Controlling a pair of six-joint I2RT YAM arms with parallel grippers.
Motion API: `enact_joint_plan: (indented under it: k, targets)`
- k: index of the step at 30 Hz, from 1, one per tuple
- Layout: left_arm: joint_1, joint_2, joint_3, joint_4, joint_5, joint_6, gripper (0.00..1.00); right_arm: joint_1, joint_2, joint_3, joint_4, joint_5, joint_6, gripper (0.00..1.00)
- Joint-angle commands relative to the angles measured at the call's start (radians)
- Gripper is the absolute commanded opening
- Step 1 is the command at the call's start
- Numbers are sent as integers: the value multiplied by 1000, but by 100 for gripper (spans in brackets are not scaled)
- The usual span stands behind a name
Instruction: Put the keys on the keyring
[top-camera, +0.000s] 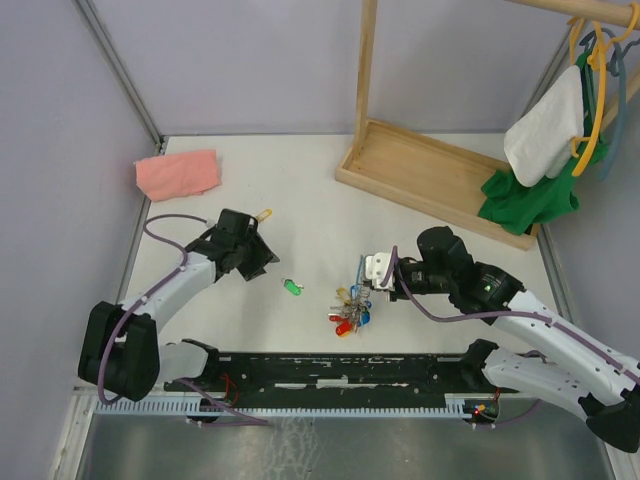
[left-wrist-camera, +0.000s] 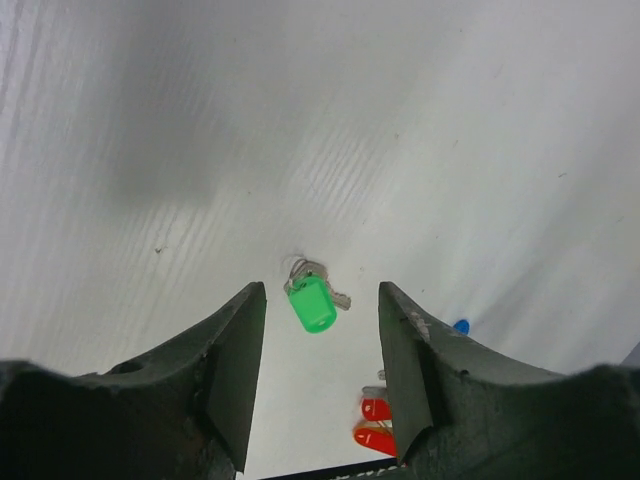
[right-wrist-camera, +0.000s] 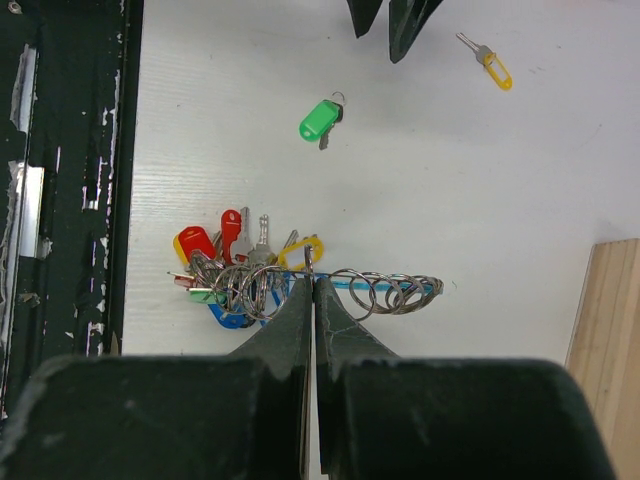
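We saw the left gripper (left-wrist-camera: 320, 290) with its claw spread and nothing between the two dark fingers (left-wrist-camera: 235, 370). It hung low over the left half of the table (top-camera: 300, 180). In its wrist view the green key (left-wrist-camera: 312, 303) lay flat on the white surface just beyond the fingertips, apart from them. Its short silver blade and small ring poked out from under the plastic head.

From above, this green key sat between the two arms, closer to the near edge than to the far one. The yellow key (top-camera: 263, 214) lay flat farther toward the far edge, just beside the left gripper's body. We could not tell whether it touched the gripper.

The right gripper (right-wrist-camera: 313, 285) had its claw pressed together, pinching the keyring (right-wrist-camera: 385, 292) where the thin metal loops meet the bunch. To one side of the fingertips the bunch (right-wrist-camera: 235, 270) of red, yellow, blue and green heads hung above the table. To the other side a row of small linked rings stretched out. This cluster was near the middle of the near edge, close to the black rail (top-camera: 340, 368) that carries the arm bases.

A pink cloth (top-camera: 178, 173) lay folded by the far left corner. A wooden rack (top-camera: 430, 170) stood along the far right side.
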Motion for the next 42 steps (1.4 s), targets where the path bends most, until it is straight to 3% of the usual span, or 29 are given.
enact_joint_plan:
  k: [1, 6, 14, 27, 34, 42]
  targets:
    - [-50, -25, 5, -85, -3, 152, 56, 9, -29, 36, 64, -14, -14, 1]
    - [-195, -21, -68, 6, -13, 30, 59, 14, -26, 35, 67, -23, -11, 1]
    - [-239, 64, -94, 114, -60, -43, 58, 18, -37, 36, 63, -17, -17, 1]
    - [-252, 319, 111, 287, -123, -11, 58, 21, -35, 34, 57, -3, -25, 1]
    - [-256, 334, 229, 246, -104, 171, 58, 24, -37, 32, 52, 2, -29, 1]
    - [-256, 246, 266, 140, -135, 652, 55, 27, -38, 34, 49, -11, -36, 1]
